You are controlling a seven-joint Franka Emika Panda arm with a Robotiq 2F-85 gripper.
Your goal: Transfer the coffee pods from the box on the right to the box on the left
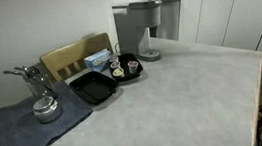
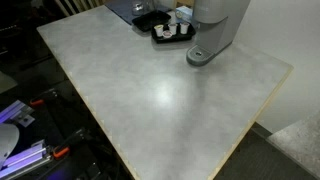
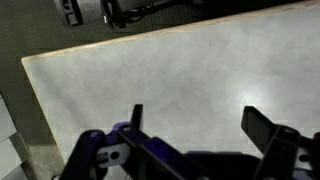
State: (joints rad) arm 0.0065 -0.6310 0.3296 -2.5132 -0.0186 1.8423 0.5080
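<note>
- Gripper (image 3: 200, 125) hangs over the bare table (image 3: 180, 70), jaws wide apart, holding nothing.
- Coffee pods (image 1: 123, 70) all sit in one black tray (image 1: 139, 72) beside the coffee machine (image 1: 143, 26), well away from the gripper.
- They crowd together, so wide jaws could knock a neighbour over or bump the machine.
- I count two trays, one of them the empty tray (image 1: 93, 89); four pods, I think, though they look tiny.

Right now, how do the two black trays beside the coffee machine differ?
The pod tray holds the coffee pods; the empty tray holds nothing. The pod tray sits by the coffee machine; the empty tray sits by the grey cloth. Both are black and shallow.
</note>
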